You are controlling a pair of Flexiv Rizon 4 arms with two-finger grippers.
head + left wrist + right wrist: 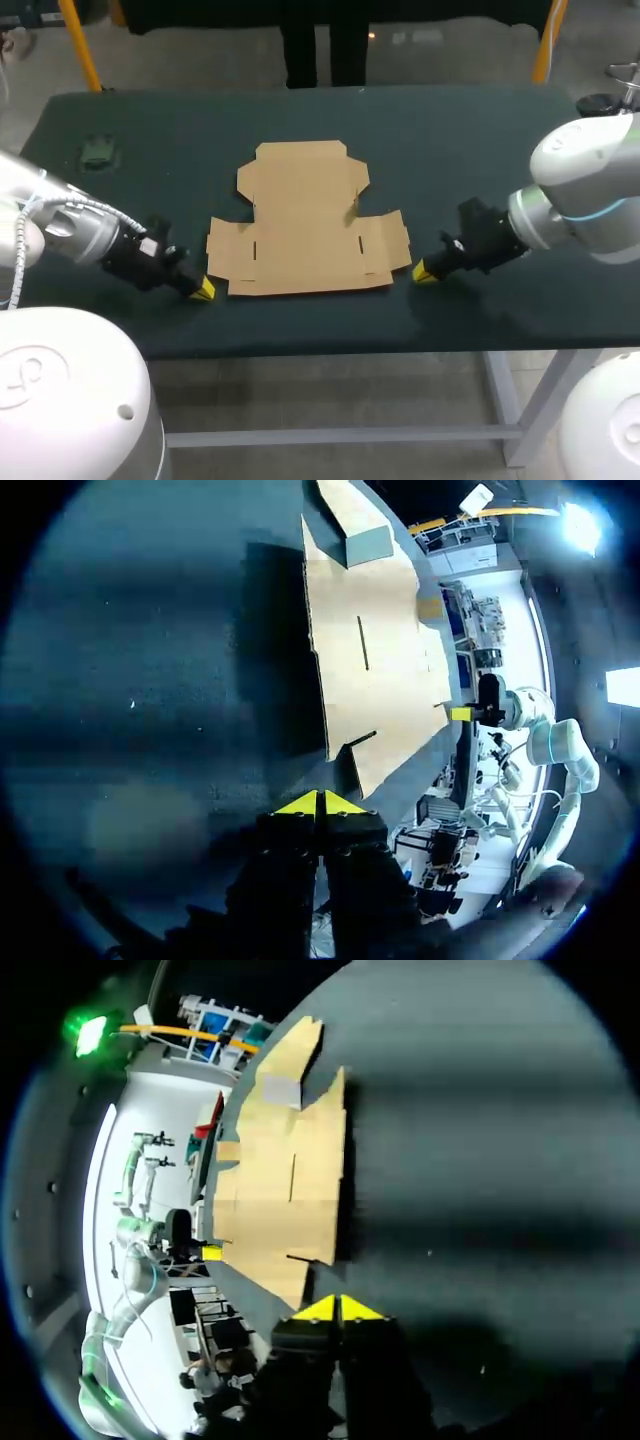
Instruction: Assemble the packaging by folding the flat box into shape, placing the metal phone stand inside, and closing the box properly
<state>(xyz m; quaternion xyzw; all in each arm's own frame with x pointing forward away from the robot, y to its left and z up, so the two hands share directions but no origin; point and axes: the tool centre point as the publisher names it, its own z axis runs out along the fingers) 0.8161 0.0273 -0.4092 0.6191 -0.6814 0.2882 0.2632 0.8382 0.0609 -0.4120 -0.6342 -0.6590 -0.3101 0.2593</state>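
Tabletop [450, 130] w/ flat box [305, 225], stand [100, 152] far-left

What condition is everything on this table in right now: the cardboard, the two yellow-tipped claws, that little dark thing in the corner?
Flat brown cardboard box: unfolded, lying flat on the dark green table.
Left gripper: shut, holding nothing, beside the box's near left corner.
Right gripper: shut, holding nothing, beside the box's near right corner.
Small dark object: lying at the far left, apart from the box; perhaps the phone stand, too small to tell.
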